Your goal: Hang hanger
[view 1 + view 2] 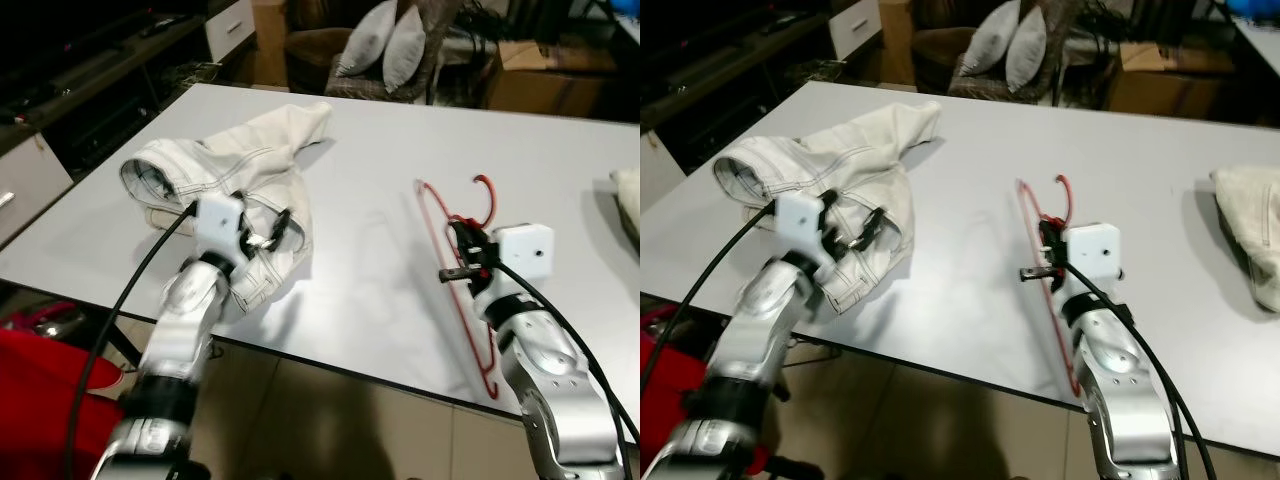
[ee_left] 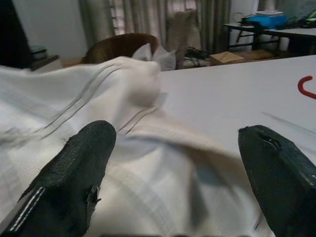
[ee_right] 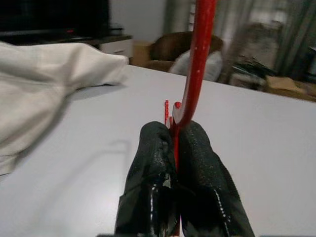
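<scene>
- Hanger (image 1: 455,275), red and thin, is held upright over the white counter (image 1: 380,180) near its front edge, right of the middle; hook (image 1: 486,197) points up, long bar runs back toward the front edge.
- Right claw (image 1: 462,250) clenched on the hanger; right wrist view shows both black fingers (image 3: 197,163) pinched tight on the red bar, which rises between them.
- Right arm (image 1: 545,370) reaches in over the counter's front edge, white camera box on the wrist.
- White garment (image 1: 235,180), crumpled with dark stitching, sits on the left part of the counter, one end stretched toward the far edge.
- Left claw (image 1: 268,232) released, fingers (image 2: 74,182) spread wide apart over the garment's front part; cannot tell if the tips touch the cloth.
- Second pale cloth (image 1: 1250,225) lies at the counter's right edge, well apart from the hanger.
- Grey cushions (image 1: 385,45) on a chair beyond the far edge.
- Red fabric (image 1: 45,385) below the front-left corner.
</scene>
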Robot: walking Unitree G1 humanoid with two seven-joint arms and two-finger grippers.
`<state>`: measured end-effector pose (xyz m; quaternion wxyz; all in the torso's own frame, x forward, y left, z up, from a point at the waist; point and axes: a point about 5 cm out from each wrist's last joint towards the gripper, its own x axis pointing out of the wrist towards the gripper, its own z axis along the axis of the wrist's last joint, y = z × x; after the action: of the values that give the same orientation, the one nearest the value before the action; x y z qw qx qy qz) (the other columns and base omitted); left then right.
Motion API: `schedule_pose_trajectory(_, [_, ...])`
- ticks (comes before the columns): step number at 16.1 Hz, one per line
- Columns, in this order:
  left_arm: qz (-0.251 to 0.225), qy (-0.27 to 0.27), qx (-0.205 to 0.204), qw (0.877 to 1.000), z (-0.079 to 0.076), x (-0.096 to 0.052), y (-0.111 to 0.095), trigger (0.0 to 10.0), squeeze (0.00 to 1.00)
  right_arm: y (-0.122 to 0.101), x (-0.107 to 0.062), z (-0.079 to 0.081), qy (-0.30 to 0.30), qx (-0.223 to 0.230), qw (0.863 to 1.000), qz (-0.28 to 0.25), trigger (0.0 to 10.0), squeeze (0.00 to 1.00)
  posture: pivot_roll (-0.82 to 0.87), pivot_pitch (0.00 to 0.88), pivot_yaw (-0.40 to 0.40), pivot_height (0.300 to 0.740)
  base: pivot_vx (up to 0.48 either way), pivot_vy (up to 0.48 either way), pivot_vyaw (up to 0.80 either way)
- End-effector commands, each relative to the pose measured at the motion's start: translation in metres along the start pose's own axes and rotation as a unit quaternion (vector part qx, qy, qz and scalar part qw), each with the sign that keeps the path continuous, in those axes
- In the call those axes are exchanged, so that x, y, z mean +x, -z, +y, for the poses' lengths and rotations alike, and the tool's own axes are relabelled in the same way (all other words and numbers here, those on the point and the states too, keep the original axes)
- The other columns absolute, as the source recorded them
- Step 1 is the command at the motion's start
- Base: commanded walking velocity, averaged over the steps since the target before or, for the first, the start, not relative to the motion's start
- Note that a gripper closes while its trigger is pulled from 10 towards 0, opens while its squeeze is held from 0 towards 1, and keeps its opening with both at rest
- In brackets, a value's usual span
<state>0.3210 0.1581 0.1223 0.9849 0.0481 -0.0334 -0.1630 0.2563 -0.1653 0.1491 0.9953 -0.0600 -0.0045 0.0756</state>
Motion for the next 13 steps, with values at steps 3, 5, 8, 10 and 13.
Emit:
schedule_pose_trajectory(3, [0.004,-0.027,0.007,1.0,0.002,-0.016,-0.002,10.0,0.0,0.003,0.004,0.005,-0.033,0.007,0.999,0.015,10.0,0.0,0.06,0.0,-0.003,0.74,0.0,0.0,0.0])
schedule_pose_trajectory(5, [0.015,-0.032,0.011,0.999,0.002,-0.027,-0.002,10.0,0.0,0.005,0.001,0.008,-0.036,0.017,0.999,0.024,10.0,0.0,0.04,0.0,0.012,0.74,0.0,0.403,-0.66])
schedule_pose_trajectory(8, [0.016,-0.018,0.036,0.999,0.0,-0.023,-0.007,10.0,0.0,0.007,-0.007,0.004,-0.01,0.025,0.999,0.028,10.0,0.0,0.0,0.0,0.05,0.74,0.0,0.0,-0.79])
schedule_pose_trajectory(10, [0.019,-0.003,0.032,0.999,-0.007,-0.021,-0.008,10.0,0.0,0.007,-0.013,0.002,0.0,0.025,0.999,0.03,10.0,0.0,-0.02,0.0,0.07,0.74,0.0,-0.48,-0.79])
schedule_pose_trajectory(13, [0.023,0.001,0.028,0.999,-0.013,-0.019,-0.008,10.0,0.0,0.006,-0.016,-0.003,0.011,0.025,0.999,0.031,10.0,0.0,-0.02,0.0,0.07,0.74,0.0,-0.48,-0.79])
